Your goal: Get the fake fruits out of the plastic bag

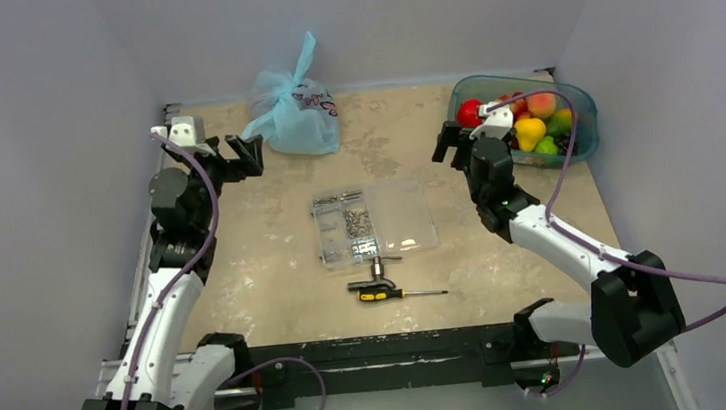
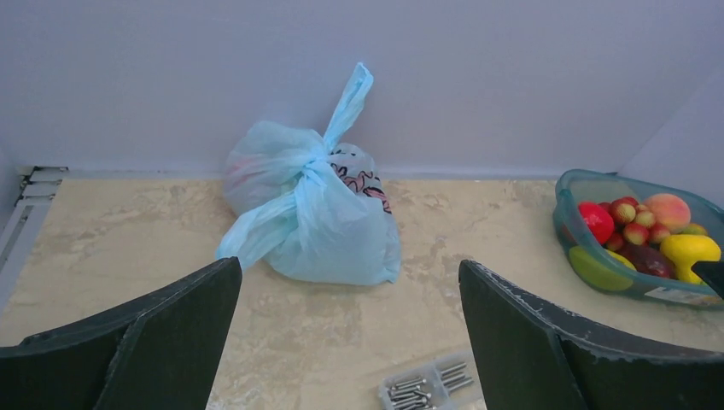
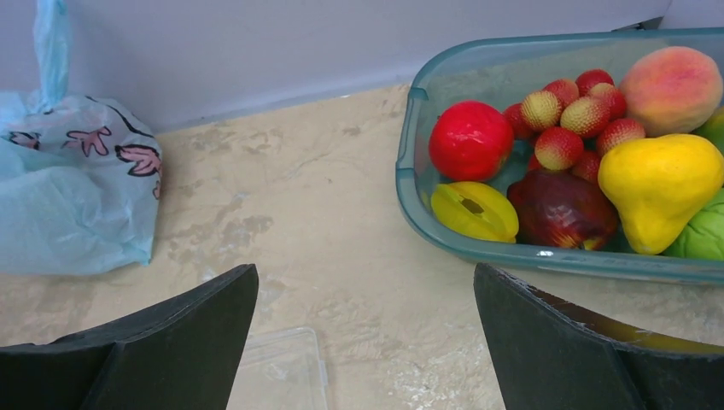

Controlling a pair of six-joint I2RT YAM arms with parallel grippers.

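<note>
Both sets of jaws stand spread wide with nothing between them. Left gripper [image 1: 246, 154] hangs to the far left of the clear flat compartment box of screws [image 1: 376, 222], its dark fingers [image 2: 154, 342] aimed at the thin light blue translucent plastic bag [image 2: 324, 213] but apart from it. That bag sits on the mottled beige table [image 1: 262, 245] beyond the box and a little to its left, near the back wall. Its handles are tied in a knot, with one loop sticking up and pink and dark printed marks on its side. What lies inside cannot be made out through the film.

Right gripper [image 1: 449, 144] is to the far right of the box, just beside the rigid teal see-through tub [image 3: 410, 128]. The tub holds glossy plastic fruits, among them a red round fruit [image 3: 470, 141], a yellow pear [image 3: 657, 184] and a peach [image 3: 672, 90]. On the box's near side lies a black and yellow screwdriver [image 1: 388, 293].
</note>
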